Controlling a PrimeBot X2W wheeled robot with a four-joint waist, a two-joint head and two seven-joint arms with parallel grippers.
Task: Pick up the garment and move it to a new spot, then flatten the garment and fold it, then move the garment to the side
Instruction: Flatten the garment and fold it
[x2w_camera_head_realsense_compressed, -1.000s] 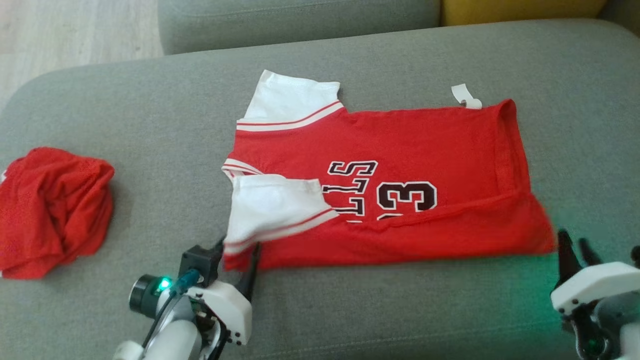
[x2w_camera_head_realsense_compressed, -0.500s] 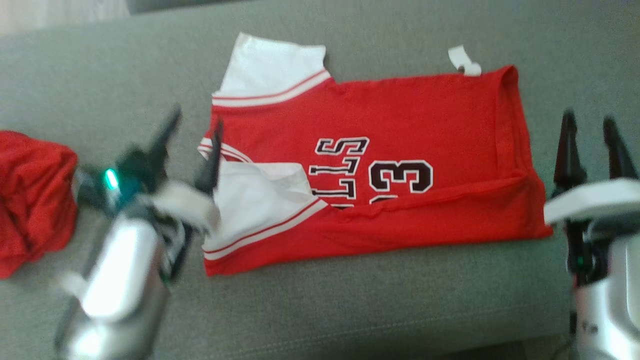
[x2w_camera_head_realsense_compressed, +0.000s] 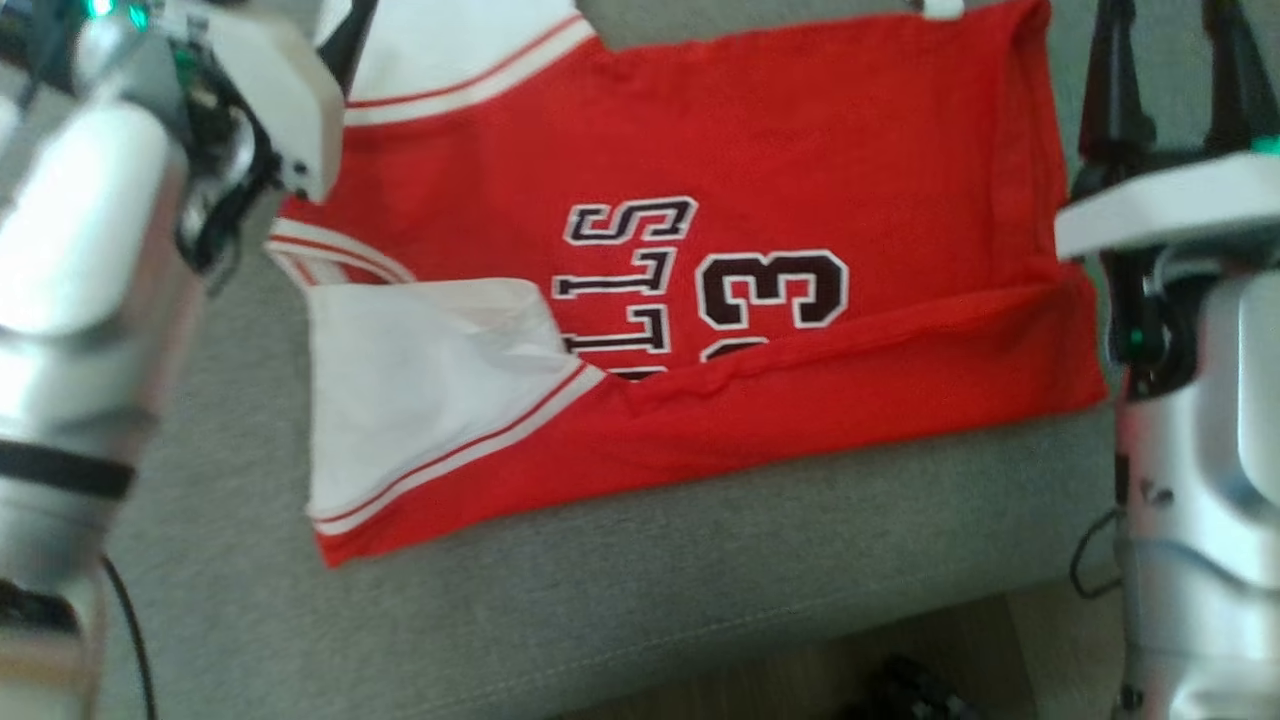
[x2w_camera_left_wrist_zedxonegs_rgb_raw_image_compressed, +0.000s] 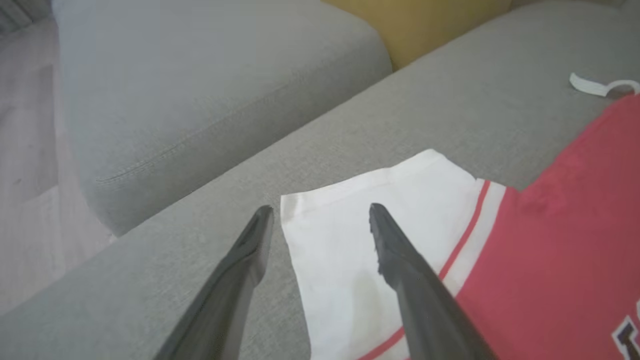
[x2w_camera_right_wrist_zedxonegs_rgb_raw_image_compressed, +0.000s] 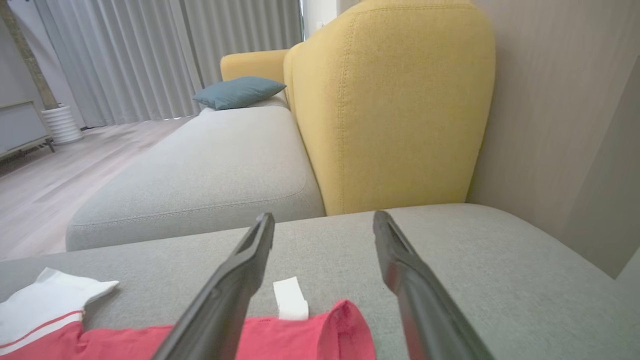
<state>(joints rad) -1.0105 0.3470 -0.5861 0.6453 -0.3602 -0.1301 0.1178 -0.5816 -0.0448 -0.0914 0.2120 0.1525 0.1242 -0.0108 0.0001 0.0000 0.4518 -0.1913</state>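
A grey sofa (x2w_camera_head_realsense_compressed: 800, 560) takes most of the head view, and the shirt (x2w_camera_head_realsense_compressed: 780, 130) lies spread on its seat, close to the front edge. In the right wrist view a yellow backrest (x2w_camera_right_wrist_zedxonegs_rgb_raw_image_compressed: 390, 100) stands behind the seat, and further away a blue pillow (x2w_camera_right_wrist_zedxonegs_rgb_raw_image_compressed: 237, 91) lies on another grey seat.

The shirt is red with white sleeves. Its near long edge is folded up over the body and covers the lower part of the black and white print (x2w_camera_head_realsense_compressed: 700, 280).

The left tool (x2w_camera_left_wrist_zedxonegs_rgb_raw_image_compressed: 320, 207) is above the far sleeve (x2w_camera_left_wrist_zedxonegs_rgb_raw_image_compressed: 380, 235). Its two fingers are wide apart and hold nothing. One finger is over the bare sofa and the other over the white cloth, with the sleeve's corner between them. Whether the tips touch the cloth, one cannot tell.

The right tool (x2w_camera_right_wrist_zedxonegs_rgb_raw_image_compressed: 324, 215) is at the other end of the shirt, above the far corner of the hem. It is also wide open and empty.

The near sleeve (x2w_camera_head_realsense_compressed: 420, 390) is folded inward onto the chest. A small white tag (x2w_camera_right_wrist_zedxonegs_rgb_raw_image_compressed: 290, 299) lies on the sofa and touches the hem corner.
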